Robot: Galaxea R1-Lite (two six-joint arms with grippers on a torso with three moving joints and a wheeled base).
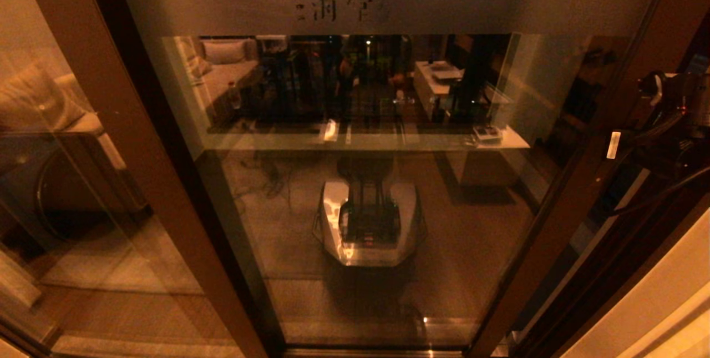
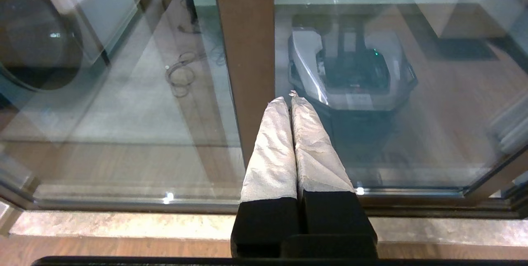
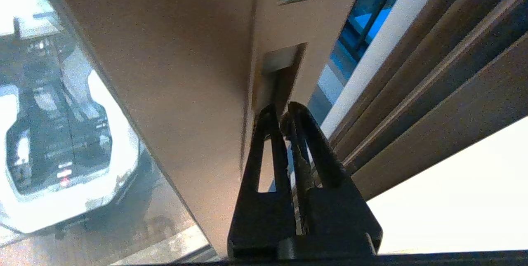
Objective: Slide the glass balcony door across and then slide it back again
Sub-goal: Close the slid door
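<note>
The glass balcony door (image 1: 366, 191) fills the middle of the head view, with a frosted band (image 1: 388, 5) of etched characters near its top. Its dark brown right stile (image 1: 577, 197) carries a narrow recessed handle slot (image 3: 280, 68). My right gripper (image 3: 281, 111) is shut, its black fingertips at the lower end of that slot. A strip of blue outdoors (image 3: 354, 31) shows between the stile and the jamb. My right arm (image 1: 674, 108) reaches in at the right edge. My left gripper (image 2: 288, 99) is shut on nothing, its white-wrapped fingers pointing at the glass low down.
A fixed glass panel with a wide brown post (image 1: 127, 125) stands left of the door; that post (image 2: 247, 51) is just ahead of my left fingers. The door tracks (image 3: 433, 92) and a pale wall (image 3: 466, 200) lie to the right. My base is reflected in the glass (image 1: 369, 225).
</note>
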